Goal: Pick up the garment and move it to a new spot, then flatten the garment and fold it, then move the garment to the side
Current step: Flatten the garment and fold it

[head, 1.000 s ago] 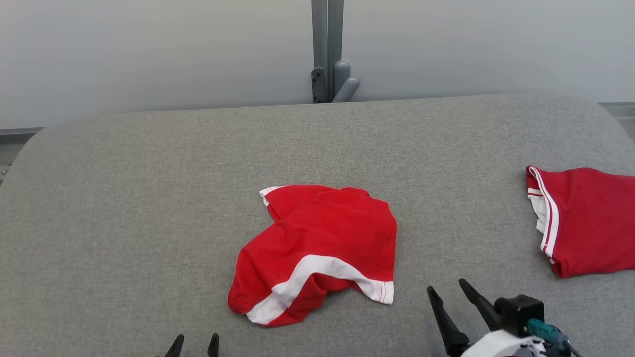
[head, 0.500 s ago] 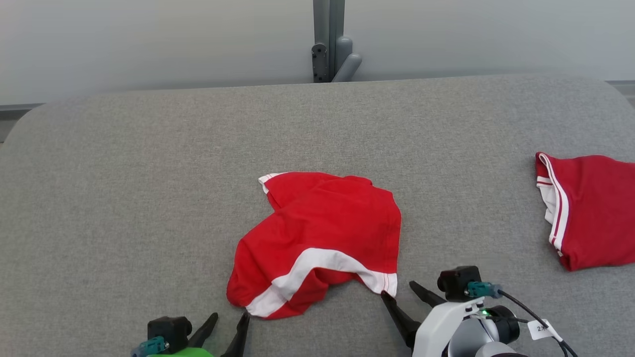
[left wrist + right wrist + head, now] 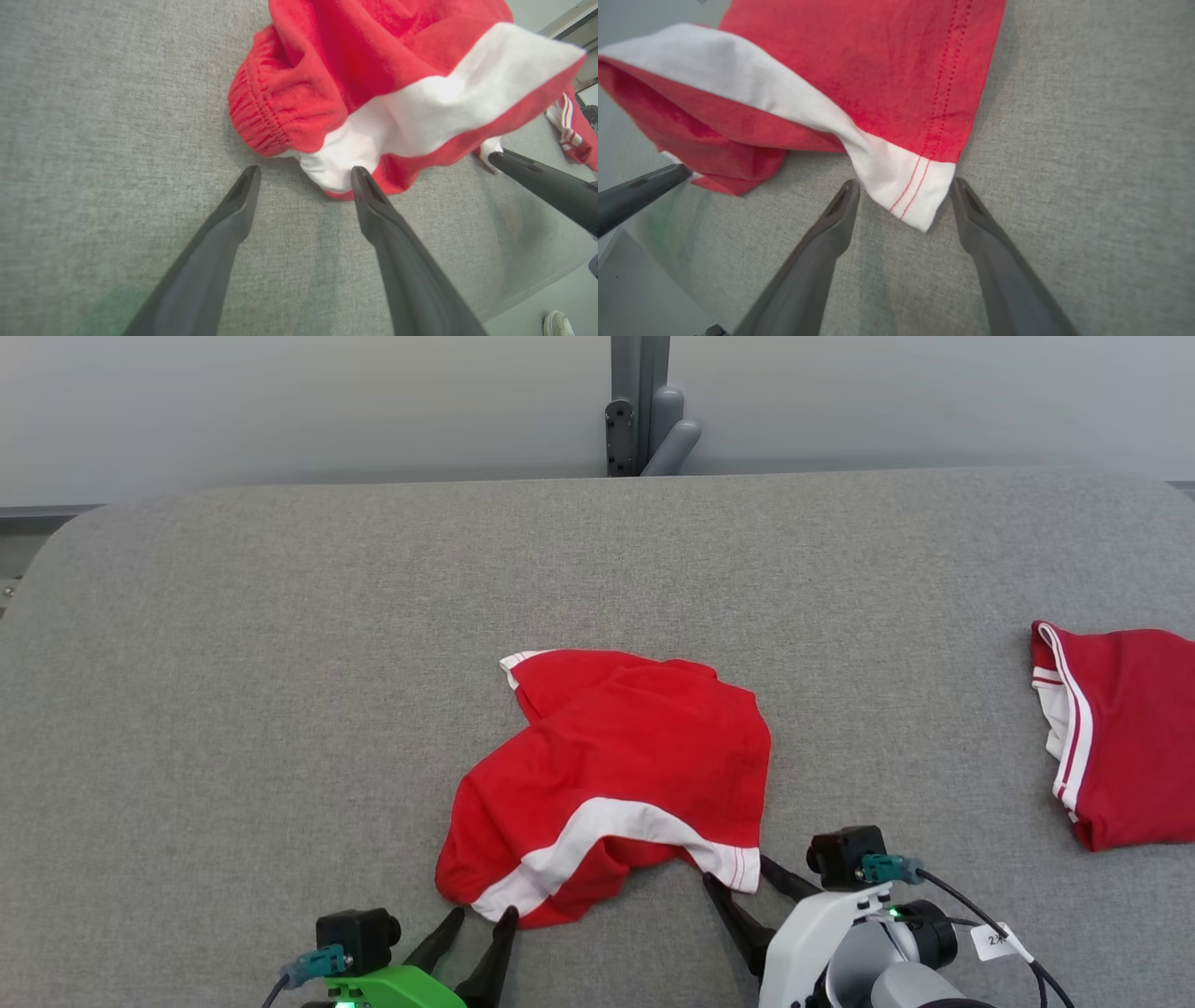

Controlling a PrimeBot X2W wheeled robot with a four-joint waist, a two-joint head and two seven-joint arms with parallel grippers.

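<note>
Grey table point(image 3: 233, 663); crumpled red shorts point(image 3: 644, 747) centred. Left gripper point(image 3: 483, 918) at seven o'clock, right gripper point(image 3: 738, 875) at five, jaws wide, empty, poised to pinch corners.

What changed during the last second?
Both arms advanced to the red garment: the left gripper to its near left corner, the right gripper leftward to its white hem corner. Both stay open, nothing grasped. It and the other red garment lie unchanged.

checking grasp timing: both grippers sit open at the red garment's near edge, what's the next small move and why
Probably close the right gripper: the white hem corner of the red garment lies between its open fingers.
</note>
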